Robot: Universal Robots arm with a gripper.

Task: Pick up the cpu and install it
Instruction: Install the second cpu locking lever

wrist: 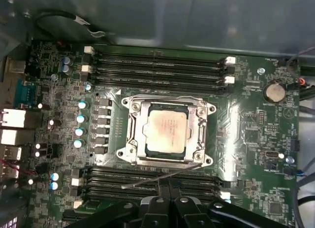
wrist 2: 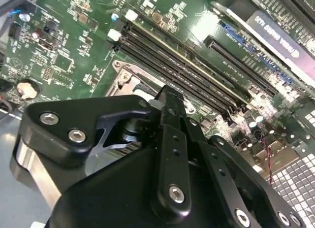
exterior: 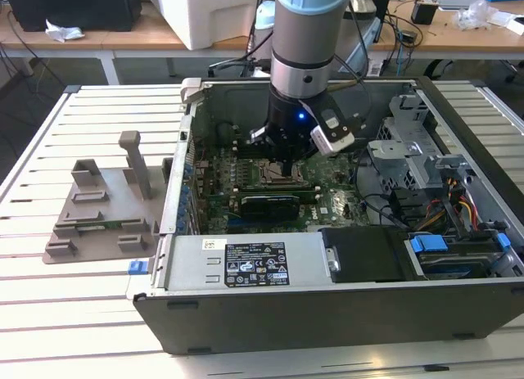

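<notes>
Cpu (wrist: 166,132) sits in the metal-framed socket (wrist: 129,120); claw (wrist 2: 167,107) pressed together above, holding nothing.

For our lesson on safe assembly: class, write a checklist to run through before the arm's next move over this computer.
1. The cpu lies flat inside the socket frame: ok.
2. The gripper is apart from the cpu: ok.
3. The socket lever is locked: cannot tell.
4. The arm reaches into the open case, above the motherboard: ok.
5. The grey fixture stands outside the case, on the exterior view's left: ok.
</notes>
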